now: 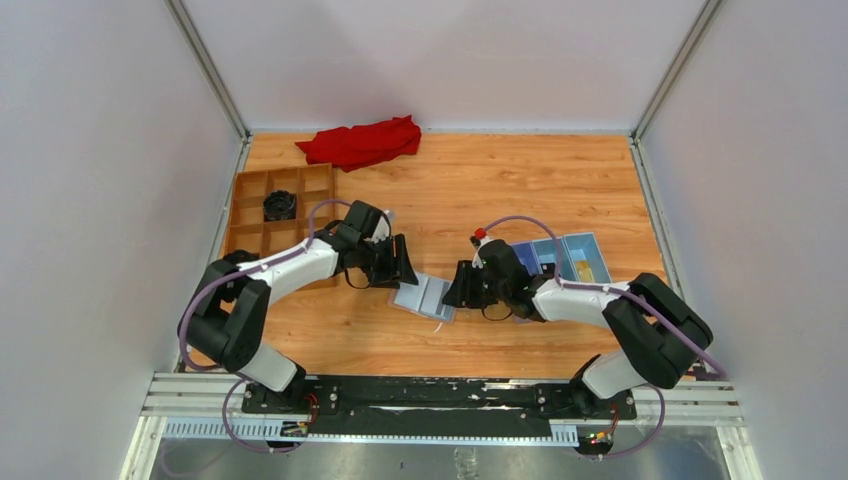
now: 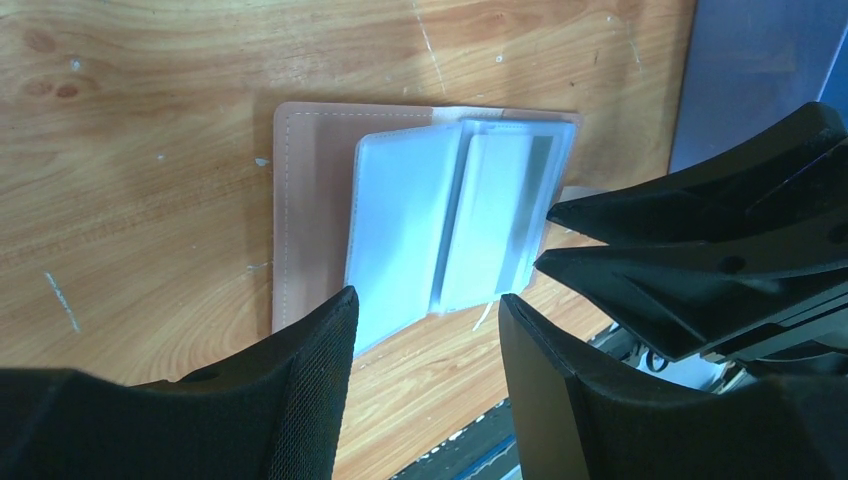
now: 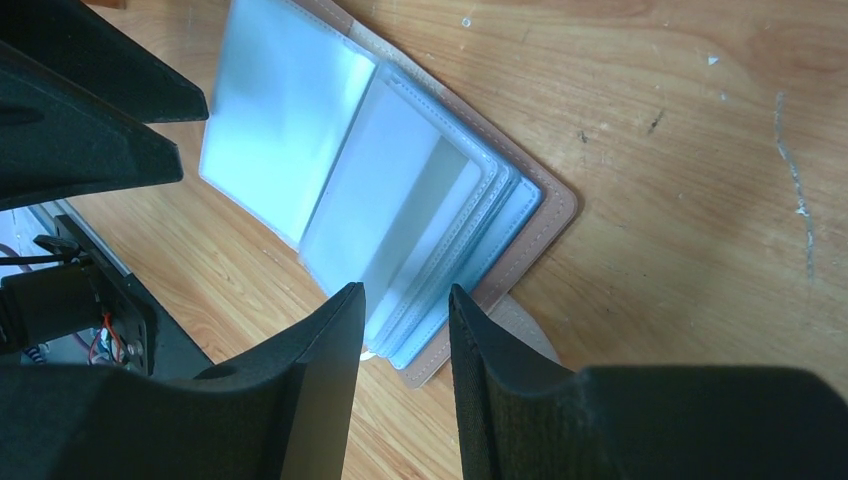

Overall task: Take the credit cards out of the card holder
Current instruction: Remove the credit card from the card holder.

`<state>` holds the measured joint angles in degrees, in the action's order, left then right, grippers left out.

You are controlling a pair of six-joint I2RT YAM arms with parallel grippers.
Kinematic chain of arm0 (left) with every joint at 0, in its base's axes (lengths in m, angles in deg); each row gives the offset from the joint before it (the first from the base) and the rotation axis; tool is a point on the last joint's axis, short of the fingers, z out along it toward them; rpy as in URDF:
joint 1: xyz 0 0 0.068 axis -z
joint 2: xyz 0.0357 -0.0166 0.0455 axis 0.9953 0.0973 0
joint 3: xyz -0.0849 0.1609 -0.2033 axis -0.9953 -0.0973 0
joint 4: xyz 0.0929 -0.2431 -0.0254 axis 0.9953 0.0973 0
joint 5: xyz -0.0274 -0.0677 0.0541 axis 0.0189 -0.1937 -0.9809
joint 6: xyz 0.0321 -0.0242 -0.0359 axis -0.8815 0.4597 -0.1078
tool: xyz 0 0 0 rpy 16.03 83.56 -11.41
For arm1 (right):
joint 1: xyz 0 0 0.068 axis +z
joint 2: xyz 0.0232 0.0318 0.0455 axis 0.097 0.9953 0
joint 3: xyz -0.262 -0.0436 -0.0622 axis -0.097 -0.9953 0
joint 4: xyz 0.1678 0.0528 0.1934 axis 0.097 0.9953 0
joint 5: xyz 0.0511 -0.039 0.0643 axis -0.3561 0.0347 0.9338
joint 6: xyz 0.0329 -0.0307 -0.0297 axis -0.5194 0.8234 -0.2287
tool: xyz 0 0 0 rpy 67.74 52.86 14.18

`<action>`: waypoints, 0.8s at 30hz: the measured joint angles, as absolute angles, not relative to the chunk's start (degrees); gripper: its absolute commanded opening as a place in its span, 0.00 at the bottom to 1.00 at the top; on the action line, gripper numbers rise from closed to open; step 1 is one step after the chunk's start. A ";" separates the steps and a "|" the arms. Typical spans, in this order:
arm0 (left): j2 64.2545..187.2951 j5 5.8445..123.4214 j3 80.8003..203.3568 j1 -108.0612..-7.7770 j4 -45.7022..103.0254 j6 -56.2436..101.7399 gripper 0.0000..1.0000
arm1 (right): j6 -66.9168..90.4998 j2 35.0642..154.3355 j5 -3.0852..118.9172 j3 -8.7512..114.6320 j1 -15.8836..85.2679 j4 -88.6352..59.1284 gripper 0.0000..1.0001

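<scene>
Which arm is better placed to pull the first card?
Probably right: the open right gripper sits at the stacked sleeve edges of the card holder, where a pale card shows. The left gripper hovers at the opposite side.

We reach inward with both arms, elbows bent, our left arm (image 1: 290, 265) from the left and our right arm (image 1: 580, 298) from the right, wrists tipped downward. Our left gripper (image 1: 404, 270) points right, its jaws standing well apart. Our right gripper (image 1: 456, 288) points left, jaws parted more narrowly. The two sets of fingertips face each other, near but not touching.
</scene>
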<state>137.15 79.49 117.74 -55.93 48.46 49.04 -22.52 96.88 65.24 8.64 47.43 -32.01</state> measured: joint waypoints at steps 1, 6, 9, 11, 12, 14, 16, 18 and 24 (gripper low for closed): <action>137.28 79.49 117.72 -55.95 48.44 49.01 0.57 | -22.52 97.19 65.26 8.66 47.43 -32.04 0.41; 138.55 79.66 116.80 -55.97 47.58 49.04 0.57 | -22.54 97.95 65.67 8.97 47.43 -32.65 0.40; 139.80 80.08 115.99 -55.97 46.73 49.08 0.57 | -22.54 98.00 65.83 8.97 47.43 -32.89 0.40; 140.56 80.40 115.47 -55.99 46.29 49.08 0.57 | -22.52 98.00 65.91 8.99 47.43 -32.91 0.40; 140.87 80.58 115.30 -56.02 46.12 49.08 0.57 | -22.54 98.00 65.96 8.97 47.43 -32.91 0.40; 141.30 80.88 115.19 -56.06 45.86 49.10 0.57 | -22.52 98.09 66.18 8.99 47.43 -32.91 0.40; 141.41 81.21 115.19 -56.12 45.60 49.10 0.57 | -22.52 98.39 66.42 9.10 47.43 -32.91 0.39; 141.41 81.43 115.19 -56.12 45.31 49.10 0.57 | -22.52 98.68 66.68 9.38 47.43 -32.98 0.39; 141.74 81.85 115.19 -56.12 44.55 49.12 0.57 | -22.58 98.52 66.57 9.34 47.43 -33.06 0.39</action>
